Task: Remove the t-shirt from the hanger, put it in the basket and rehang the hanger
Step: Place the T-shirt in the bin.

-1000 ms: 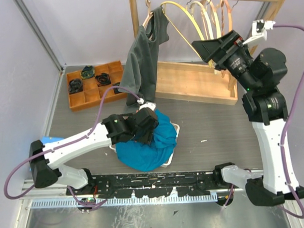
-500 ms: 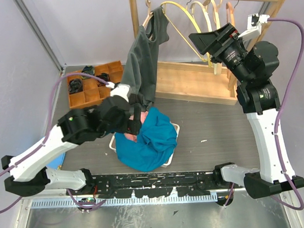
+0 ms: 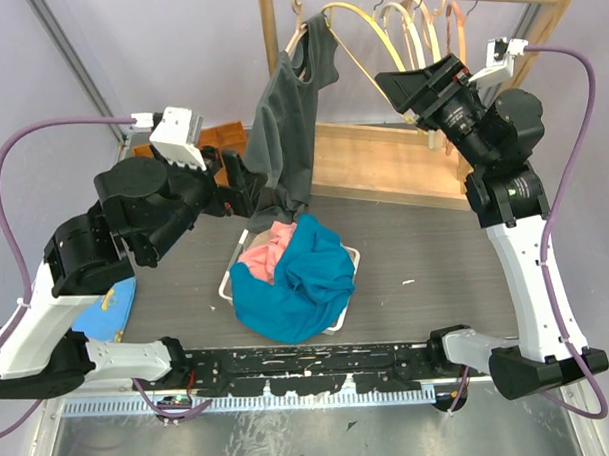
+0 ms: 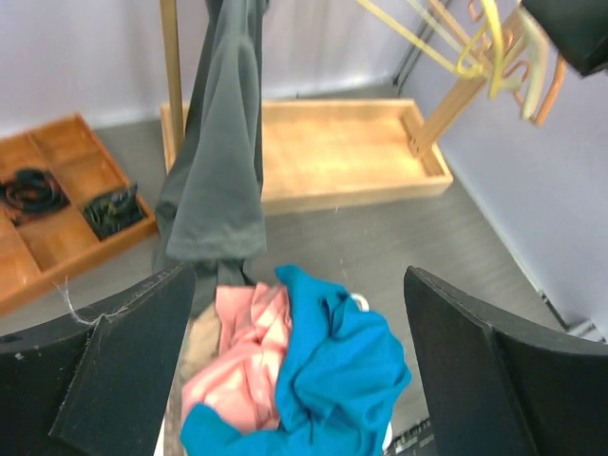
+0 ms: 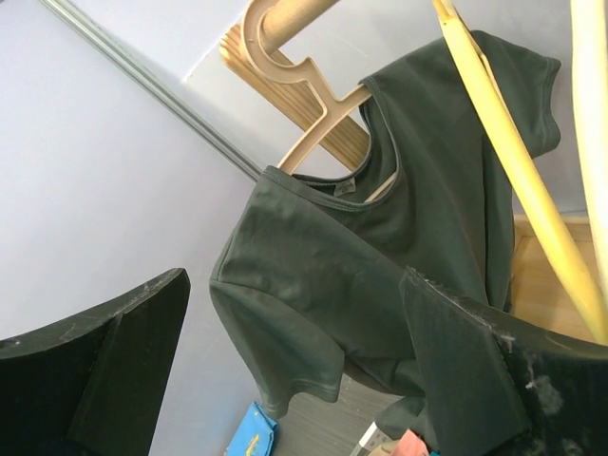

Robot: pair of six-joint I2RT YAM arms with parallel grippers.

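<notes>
A dark grey t-shirt (image 3: 295, 103) hangs from a beige hanger (image 3: 300, 38) at the left end of the wooden rail. It also shows in the left wrist view (image 4: 223, 142) and the right wrist view (image 5: 380, 256), where the hanger (image 5: 318, 90) pokes out of the collar. My left gripper (image 3: 241, 183) is open and empty, raised just left of the shirt's lower hem; its wrist view (image 4: 304, 380) looks down past the hem. My right gripper (image 3: 398, 89) is open and empty, up high to the right of the shirt, facing it (image 5: 294, 370).
A white basket (image 3: 353, 254) holds a blue garment (image 3: 306, 278) and a pink one (image 3: 266, 261) below the shirt. A compartment tray (image 3: 173, 193) is at the left, the rack's wooden base (image 3: 382, 163) behind. Empty yellow hangers (image 3: 413, 39) hang beside my right gripper. A blue item (image 3: 102, 307) lies at the left.
My left arm has lifted off the clothes pile and swung up and back to the left, uncovering the pink garment. My right gripper has edged slightly left toward the shirt.
</notes>
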